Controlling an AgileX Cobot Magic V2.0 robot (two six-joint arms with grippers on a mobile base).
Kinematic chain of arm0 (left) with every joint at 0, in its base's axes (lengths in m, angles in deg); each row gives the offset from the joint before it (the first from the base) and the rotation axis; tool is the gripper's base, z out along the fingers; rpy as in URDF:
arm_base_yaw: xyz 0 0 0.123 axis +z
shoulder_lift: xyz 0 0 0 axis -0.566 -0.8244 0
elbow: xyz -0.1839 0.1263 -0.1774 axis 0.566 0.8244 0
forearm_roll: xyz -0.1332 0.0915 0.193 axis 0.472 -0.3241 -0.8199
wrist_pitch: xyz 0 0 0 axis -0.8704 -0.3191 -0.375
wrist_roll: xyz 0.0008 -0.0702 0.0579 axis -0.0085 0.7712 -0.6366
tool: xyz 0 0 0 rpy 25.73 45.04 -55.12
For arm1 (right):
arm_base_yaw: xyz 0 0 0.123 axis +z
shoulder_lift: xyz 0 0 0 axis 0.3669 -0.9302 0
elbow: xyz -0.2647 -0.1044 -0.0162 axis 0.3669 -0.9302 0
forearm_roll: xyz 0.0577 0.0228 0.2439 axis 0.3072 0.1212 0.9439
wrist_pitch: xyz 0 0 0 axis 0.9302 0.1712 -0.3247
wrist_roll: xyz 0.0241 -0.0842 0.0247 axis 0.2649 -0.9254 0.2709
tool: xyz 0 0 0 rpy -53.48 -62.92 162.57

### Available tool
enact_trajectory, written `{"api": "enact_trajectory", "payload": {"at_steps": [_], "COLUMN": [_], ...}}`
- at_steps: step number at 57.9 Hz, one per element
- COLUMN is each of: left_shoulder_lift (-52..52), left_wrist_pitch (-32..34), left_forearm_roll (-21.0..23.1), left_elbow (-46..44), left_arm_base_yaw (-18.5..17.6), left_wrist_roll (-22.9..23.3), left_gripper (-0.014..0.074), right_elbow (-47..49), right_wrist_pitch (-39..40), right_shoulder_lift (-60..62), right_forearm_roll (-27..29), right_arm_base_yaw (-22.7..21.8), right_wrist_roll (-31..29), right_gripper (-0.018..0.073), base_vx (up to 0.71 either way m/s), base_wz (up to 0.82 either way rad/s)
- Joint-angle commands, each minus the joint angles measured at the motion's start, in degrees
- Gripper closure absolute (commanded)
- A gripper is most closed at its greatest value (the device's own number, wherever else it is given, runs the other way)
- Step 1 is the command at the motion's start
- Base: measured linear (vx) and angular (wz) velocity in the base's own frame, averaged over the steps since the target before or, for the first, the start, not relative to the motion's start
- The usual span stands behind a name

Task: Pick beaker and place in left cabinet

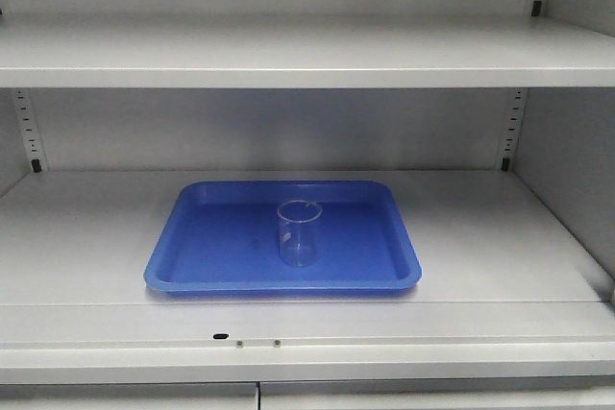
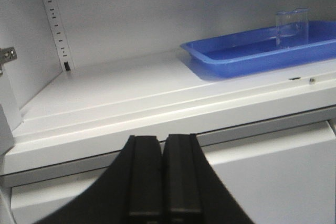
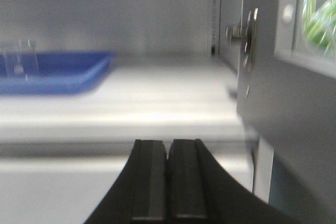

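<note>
Left gripper (image 2: pixel 162 177): black fingers pressed together, nothing between them; it sits in front of and below the shelf lip, well to the left of the blue tray.
Right gripper (image 3: pixel 167 179): black fingers likewise pressed together with nothing held; it sits in front of and below the shelf lip, to the right of the blue tray. This view is blurred.
Beaker (image 1: pixel 300 231): clear glass, upright, open mouth up, standing on the floor of the blue tray, about midway between the tray's side walls. Neither gripper touches it; both are well apart from it. It shows too in the left wrist view (image 2: pixel 292 25) and, faintly, in the right wrist view (image 3: pixel 19 56).
Blue tray (image 1: pixel 207 271): rectangular, lying flat on the lower shelf and slightly left of the shelf's middle, its near rim close to the shelf's front edge.
Left cabinet (image 1: pixel 86 237): pale grey metal; the tray's shelf is wide and horizontal, with a second shelf (image 1: pixel 288 50) above the tray.
Slotted uprights (image 1: pixel 32 132): at the rear corners behind the tray, one on each side.
Hinge (image 3: pixel 247 35): metal fitting on the cabinet's side to the right of the tray, seen in the right wrist view.
</note>
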Motion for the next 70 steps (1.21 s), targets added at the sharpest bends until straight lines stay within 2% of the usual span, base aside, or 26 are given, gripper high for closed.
{"api": "enact_trajectory", "payload": {"at_steps": [1,6,70], "left_shoulder_lift": [1.1,1.1,1.1], "left_wrist_pitch": [4.3,4.3,4.3], "left_forearm_roll": [0.2,0.2,0.2], "left_elbow": [0.9,0.9,0.9], "left_arm_base_yaw": [0.0,0.0,0.0], "left_wrist_roll": [0.2,0.2,0.2], "left_gripper": [0.0595,0.0595,0.0595], "right_elbow": [-1.4,-1.4,-1.4], "right_wrist_pitch": [2.4,-0.2,-0.1], "right_shoulder_lift": [1.1,1.2,1.1], "right_forearm_roll": [0.2,0.1,0.1], "right_arm_base_yaw": [0.5,1.1,1.0], "right_wrist_roll": [2.1,3.7,3.3], "right_gripper": [0.0568,0.0568,0.0568], "base_vx": [0.00,0.00,0.00], "base_wz": [0.02,0.01,0.00]}}
